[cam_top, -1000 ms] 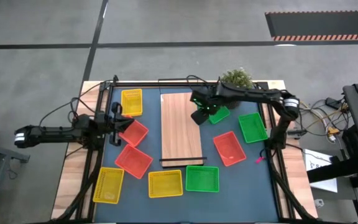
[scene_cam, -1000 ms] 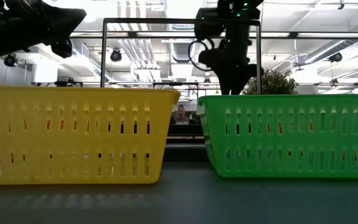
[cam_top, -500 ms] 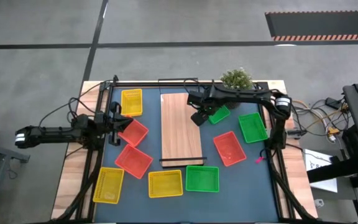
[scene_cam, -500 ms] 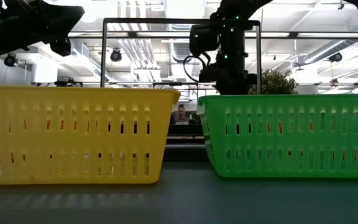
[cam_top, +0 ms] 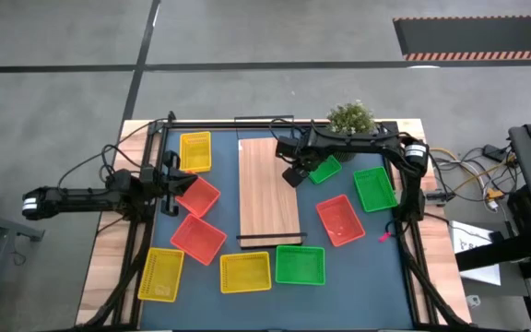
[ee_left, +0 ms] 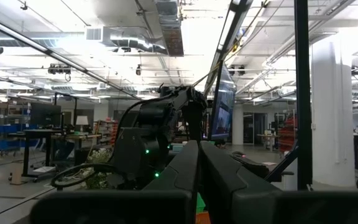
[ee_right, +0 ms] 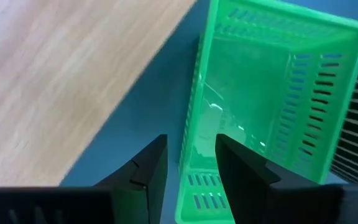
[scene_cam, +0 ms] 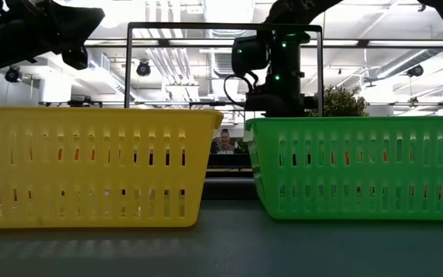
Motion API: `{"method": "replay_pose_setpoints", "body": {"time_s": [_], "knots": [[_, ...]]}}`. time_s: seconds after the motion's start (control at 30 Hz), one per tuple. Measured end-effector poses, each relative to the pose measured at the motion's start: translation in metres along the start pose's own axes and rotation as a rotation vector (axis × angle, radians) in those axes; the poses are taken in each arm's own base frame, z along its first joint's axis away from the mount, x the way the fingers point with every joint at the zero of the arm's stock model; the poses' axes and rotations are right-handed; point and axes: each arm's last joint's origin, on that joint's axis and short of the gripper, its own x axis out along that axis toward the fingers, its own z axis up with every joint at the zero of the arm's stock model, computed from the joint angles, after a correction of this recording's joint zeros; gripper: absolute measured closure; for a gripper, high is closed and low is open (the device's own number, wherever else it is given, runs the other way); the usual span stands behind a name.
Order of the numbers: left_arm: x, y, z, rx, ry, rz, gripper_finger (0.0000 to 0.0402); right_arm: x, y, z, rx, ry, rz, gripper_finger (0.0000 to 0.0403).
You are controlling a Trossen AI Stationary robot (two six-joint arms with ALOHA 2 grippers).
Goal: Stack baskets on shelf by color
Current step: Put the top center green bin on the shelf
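Note:
Nine mesh baskets lie flat on the table around the light-wood shelf [cam_top: 268, 191]. My right gripper [cam_top: 295, 173] is open, just right of the shelf's far half, and points down at a small green basket [cam_top: 324, 169]. In the right wrist view its fingers [ee_right: 191, 163] straddle that basket's wall [ee_right: 194, 118] on the shelf side. My left gripper [cam_top: 175, 177] is shut [ee_left: 198, 163]. It hovers level at the table's left, just beyond a red basket [cam_top: 196, 196]. My right gripper comes from above with one finger [ee_right: 244, 165] over the inside of the green basket and the other [ee_right: 145, 168] outside it, over the table. The basket's shelf-side wall [ee_right: 191, 134] runs between them. Whether either finger touches it, I cannot tell.
Other baskets: yellow [cam_top: 195, 152] far left, red [cam_top: 197, 237] on the left, yellow [cam_top: 159, 274], yellow [cam_top: 245, 272] and green [cam_top: 300, 265] along the near edge, red [cam_top: 340, 220] and green [cam_top: 374, 188] on the right. A potted plant [cam_top: 350, 117] stands at the far edge. The shelf top is bare.
My right gripper has come down toward the small green basket beside the shelf, and the arm has shifted left toward the shelf. The baskets and the left arm have stayed where they were.

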Motion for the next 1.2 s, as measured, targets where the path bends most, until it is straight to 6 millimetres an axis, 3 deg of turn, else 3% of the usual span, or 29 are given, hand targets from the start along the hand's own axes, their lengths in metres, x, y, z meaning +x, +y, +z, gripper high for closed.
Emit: {"method": "replay_pose_setpoints", "body": {"time_s": [0.77,1.2], "knots": [[0.0,0.0,0.0,0.0,0.001,0.0,0.0402,0.035,0.0,-0.011,0.007,-0.047,-0.022,0.0278],[0.0,0.0,-0.001,0.0,0.005,0.0,0.0402,0.035,0.0,-0.011,0.014,-0.046,-0.021,0.0389]]}}
